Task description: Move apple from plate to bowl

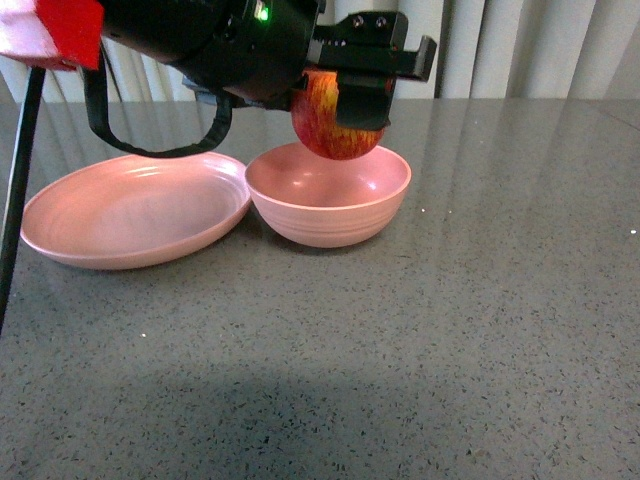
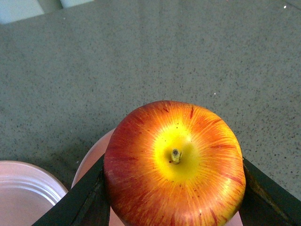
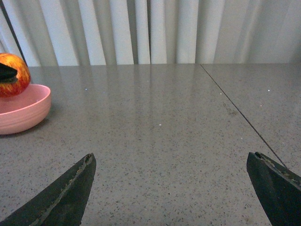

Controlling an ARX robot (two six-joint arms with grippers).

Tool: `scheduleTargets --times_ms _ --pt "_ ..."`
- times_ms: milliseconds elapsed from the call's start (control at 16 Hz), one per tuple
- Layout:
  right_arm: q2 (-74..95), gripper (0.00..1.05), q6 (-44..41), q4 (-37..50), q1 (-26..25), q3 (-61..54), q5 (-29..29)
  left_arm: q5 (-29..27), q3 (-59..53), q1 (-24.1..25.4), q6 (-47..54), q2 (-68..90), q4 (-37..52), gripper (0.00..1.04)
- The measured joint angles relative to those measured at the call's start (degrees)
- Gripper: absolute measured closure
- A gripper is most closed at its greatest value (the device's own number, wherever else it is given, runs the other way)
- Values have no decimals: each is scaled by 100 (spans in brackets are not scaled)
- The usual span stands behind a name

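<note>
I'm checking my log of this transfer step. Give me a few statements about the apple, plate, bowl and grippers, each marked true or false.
1. The left gripper holds the apple. True.
2. The apple lies on the plate. False: it is held over the bowl; the plate is bare.
3. The right gripper is shut. False: it is open, holding nothing.
4. In the front view the bowl stands right of the plate. True.

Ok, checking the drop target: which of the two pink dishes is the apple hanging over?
The deep round bowl, right of the wide shallow plate. The left claw holds the apple just above its rim.
</note>
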Motion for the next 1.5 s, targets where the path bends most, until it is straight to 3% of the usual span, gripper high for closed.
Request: scheduleTargets --times_ms 938,1188,1312,1500 --pt "0 7 0 0 0 0 2 72 212 164 -151 640 -302 39" --pt "0 7 0 0 0 0 2 76 216 164 -157 643 -302 24" --pt "0 7 0 0 0 0 2 138 286 175 -162 643 -282 7" --pt "0 7 0 0 0 0 2 142 286 175 -157 638 -280 7"
